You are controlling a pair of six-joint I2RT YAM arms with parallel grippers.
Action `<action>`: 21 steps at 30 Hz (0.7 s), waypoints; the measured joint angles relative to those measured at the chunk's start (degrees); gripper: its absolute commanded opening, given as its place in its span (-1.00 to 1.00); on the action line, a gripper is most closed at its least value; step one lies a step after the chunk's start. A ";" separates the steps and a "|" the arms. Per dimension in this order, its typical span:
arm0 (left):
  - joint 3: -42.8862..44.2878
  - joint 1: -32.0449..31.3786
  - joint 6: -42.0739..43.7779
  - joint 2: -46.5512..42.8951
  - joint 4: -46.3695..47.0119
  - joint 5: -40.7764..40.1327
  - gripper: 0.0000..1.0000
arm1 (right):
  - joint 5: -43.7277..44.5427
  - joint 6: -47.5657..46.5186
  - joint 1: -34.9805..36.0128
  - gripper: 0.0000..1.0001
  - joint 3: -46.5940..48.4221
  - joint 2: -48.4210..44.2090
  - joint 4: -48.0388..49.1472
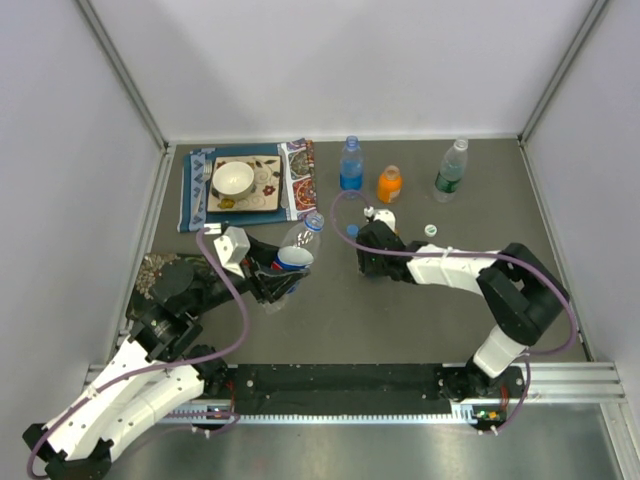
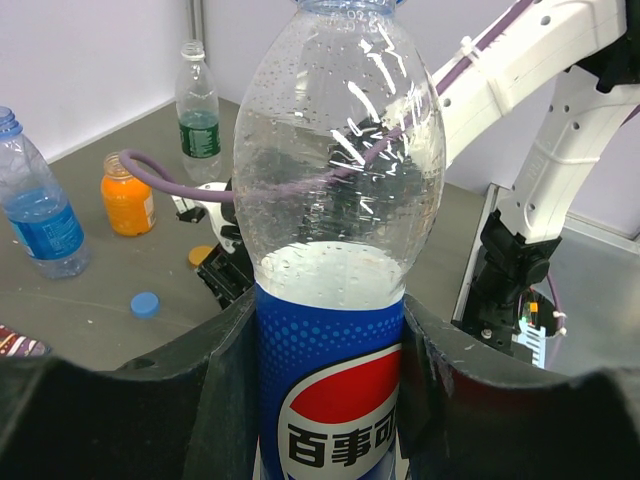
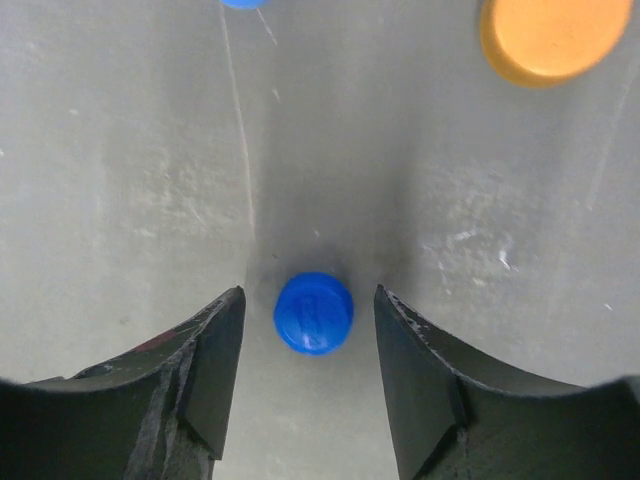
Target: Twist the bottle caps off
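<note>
Centre-left, left end effector (image 2: 330, 350) grips bottle (image 2: 335, 180), neck pointing up; right end effector (image 3: 310, 298) wide over blue cap (image 3: 313, 312).

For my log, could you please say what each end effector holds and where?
The left end effector grips the Pepsi bottle by its labelled body; the right end effector, open above a blue cap, holds nothing.

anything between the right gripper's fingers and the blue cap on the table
Nothing visible: the small round blue plastic cap lies between the fingers of the open right gripper, the round orange cap well aside.
</note>
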 measured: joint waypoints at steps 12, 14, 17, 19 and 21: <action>-0.24 0.00 -0.24 0.04 0.11 0.02 0.01 | 3.78 -6.51 0.04 0.35 25.57 -17.59 -15.74; -0.55 0.00 -0.31 0.13 0.48 0.11 0.01 | 2.56 -7.43 0.00 0.39 26.56 -24.17 -14.56; -0.92 -0.02 -0.46 1.09 1.27 0.44 0.01 | -8.13 -8.76 -0.11 0.50 23.08 -34.32 -8.81; -0.92 -0.02 -0.46 2.14 1.33 0.70 0.01 | -14.49 -8.59 -0.04 0.54 19.96 -38.91 -5.88; -0.92 -0.02 -0.52 3.26 1.44 1.11 0.01 | -19.89 -7.93 -0.04 0.63 17.33 -42.12 -3.89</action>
